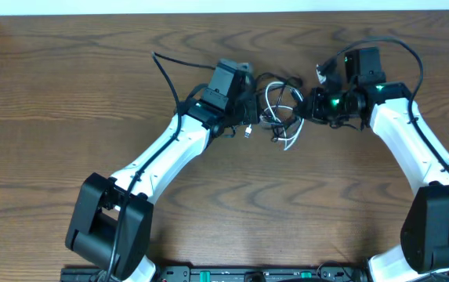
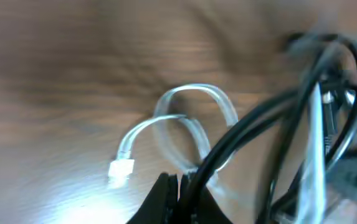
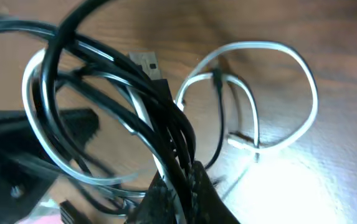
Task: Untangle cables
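Observation:
The tangle of white cable [image 1: 273, 103] and black cable [image 1: 269, 79] hangs between my two grippers at the middle back of the table. My left gripper [image 1: 254, 112] is shut on the black cable [image 2: 253, 124] at the tangle's left side; white loops [image 2: 190, 118] with a small plug [image 2: 121, 168] lie beyond its fingers [image 2: 179, 186]. My right gripper [image 1: 306, 106] is shut on a bundle of black strands [image 3: 134, 99] and white strands [image 3: 271, 93] at the tangle's right side, held at its fingers [image 3: 181, 180]. A white end [image 1: 289, 143] trails toward the front.
The wooden table [image 1: 52, 94] carries the scene. Thicker black leads [image 1: 408, 51] run from the left arm [image 1: 165, 66] and over the right arm. Both arm bases stand at the front edge, left [image 1: 106, 227] and right [image 1: 436, 227].

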{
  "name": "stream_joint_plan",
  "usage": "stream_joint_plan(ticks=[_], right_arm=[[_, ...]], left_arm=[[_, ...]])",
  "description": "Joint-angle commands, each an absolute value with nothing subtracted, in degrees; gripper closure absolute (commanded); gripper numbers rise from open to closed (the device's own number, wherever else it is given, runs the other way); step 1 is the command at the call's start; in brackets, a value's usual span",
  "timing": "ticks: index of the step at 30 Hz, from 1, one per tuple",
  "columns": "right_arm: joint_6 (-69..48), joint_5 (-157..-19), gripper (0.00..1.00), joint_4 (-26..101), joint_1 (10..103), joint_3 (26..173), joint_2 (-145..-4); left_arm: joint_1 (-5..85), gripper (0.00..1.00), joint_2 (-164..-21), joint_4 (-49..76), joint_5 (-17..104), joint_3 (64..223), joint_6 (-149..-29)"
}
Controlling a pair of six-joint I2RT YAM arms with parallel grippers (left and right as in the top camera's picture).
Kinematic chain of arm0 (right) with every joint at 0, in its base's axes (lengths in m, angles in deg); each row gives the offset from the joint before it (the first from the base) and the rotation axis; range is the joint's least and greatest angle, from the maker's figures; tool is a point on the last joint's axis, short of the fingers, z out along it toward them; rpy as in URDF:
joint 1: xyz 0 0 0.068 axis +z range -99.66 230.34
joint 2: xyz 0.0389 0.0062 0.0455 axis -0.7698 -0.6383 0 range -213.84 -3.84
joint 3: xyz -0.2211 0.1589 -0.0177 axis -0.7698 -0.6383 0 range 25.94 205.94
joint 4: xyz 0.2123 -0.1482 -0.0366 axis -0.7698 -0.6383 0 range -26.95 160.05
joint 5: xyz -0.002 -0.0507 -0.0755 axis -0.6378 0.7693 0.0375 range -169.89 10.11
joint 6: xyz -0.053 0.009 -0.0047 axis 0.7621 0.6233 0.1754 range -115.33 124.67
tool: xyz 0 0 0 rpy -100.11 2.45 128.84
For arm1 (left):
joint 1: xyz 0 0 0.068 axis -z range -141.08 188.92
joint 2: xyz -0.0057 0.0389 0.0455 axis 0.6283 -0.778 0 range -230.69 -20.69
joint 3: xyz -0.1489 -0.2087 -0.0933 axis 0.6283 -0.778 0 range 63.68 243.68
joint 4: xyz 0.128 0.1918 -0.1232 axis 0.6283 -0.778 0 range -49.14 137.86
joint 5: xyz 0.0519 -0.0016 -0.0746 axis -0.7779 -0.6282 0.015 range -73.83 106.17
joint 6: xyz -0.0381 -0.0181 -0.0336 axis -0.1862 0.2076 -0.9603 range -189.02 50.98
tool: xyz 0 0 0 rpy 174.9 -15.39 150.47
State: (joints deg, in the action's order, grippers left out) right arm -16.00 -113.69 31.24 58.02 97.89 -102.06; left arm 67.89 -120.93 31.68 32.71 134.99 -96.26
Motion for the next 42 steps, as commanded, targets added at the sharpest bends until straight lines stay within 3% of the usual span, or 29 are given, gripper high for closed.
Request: stream_joint_plan(ticks=[1, 6, 14, 16, 20, 22, 26, 32, 42], right_arm=[[-18.05, -91.60, 0.96, 27.70, 57.50, 97.78, -101.60], [-18.05, -82.33, 0.84, 27.18, 57.34, 97.78, -101.60], [-17.09, -81.59, 0.76, 26.08, 50.92, 97.78, -101.60], [-11.80, -89.59, 0.70, 27.11, 49.82, 97.80, -101.58], [1.51, -118.61, 0.45, 30.59, 49.21, 98.08, -101.56], [3.26, -132.77, 0.40, 33.80, 49.71, 98.17, -101.56], [1.69, -144.86, 0.37, 41.58, 52.12, 98.17, -101.56], [-10.53, -134.39, 0.33, 51.61, 60.95, 98.15, -101.58], [-12.24, -124.95, 0.30, 55.61, 69.36, 98.15, -101.82]], left_arm=[[67.13, 0.93, -120.65, 25.71, 15.22, 135.93, -96.00], [66.91, 0.93, -118.27, 22.78, 15.18, 135.93, -93.84], [66.87, 0.93, -107.71, 22.17, 12.47, 135.93, -91.11], [66.87, 0.92, -106.25, 22.26, 15.02, 135.93, -91.11], [66.87, 0.93, -104.32, 23.88, 19.90, 135.93, -91.11], [66.87, 0.93, -103.45, 25.78, 23.55, 135.93, -91.11], [66.87, 0.93, -102.68, 28.86, 30.02, 135.93, -92.26], [66.85, 0.92, -102.64, 29.43, 30.56, 135.93, -98.08], [64.40, 0.92, -102.64, 30.17, 35.77, 135.93, -100.66]])
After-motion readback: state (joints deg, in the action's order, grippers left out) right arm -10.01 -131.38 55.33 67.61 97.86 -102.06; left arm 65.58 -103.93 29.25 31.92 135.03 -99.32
